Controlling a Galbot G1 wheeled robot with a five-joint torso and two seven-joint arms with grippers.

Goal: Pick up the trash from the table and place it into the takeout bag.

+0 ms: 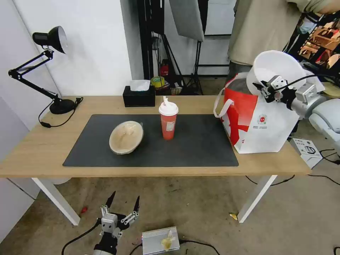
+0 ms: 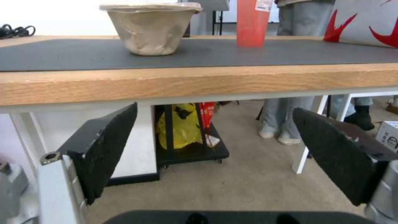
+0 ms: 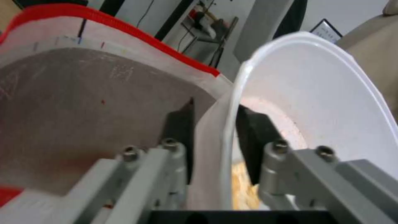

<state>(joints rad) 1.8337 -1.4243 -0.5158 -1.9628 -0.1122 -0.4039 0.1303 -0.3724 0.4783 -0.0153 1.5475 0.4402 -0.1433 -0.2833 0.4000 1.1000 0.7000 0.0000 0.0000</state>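
Observation:
My right gripper [image 1: 262, 90] is opening at the rim of the wide white round bowl [image 1: 274, 67], which is tilted over the open mouth of the takeout bag [image 1: 258, 124] at the table's right end. In the right wrist view one finger [image 3: 182, 124] lies outside the bowl [image 3: 323, 102] and the other inside, with the bag's foil lining [image 3: 83, 102] beside them. The red cup [image 1: 168, 122] and the tan oval bowl [image 1: 126, 137] stand on the dark mat [image 1: 198, 145]. My left gripper [image 1: 124, 202] hangs open below the table's front edge [image 2: 199, 84].
A black tissue box [image 1: 139, 95] sits at the table's back edge and a desk lamp [image 1: 53, 71] at the back left. A person stands behind the bag. On the floor lie a silver box [image 1: 159, 241] and a white carton [image 1: 307, 150].

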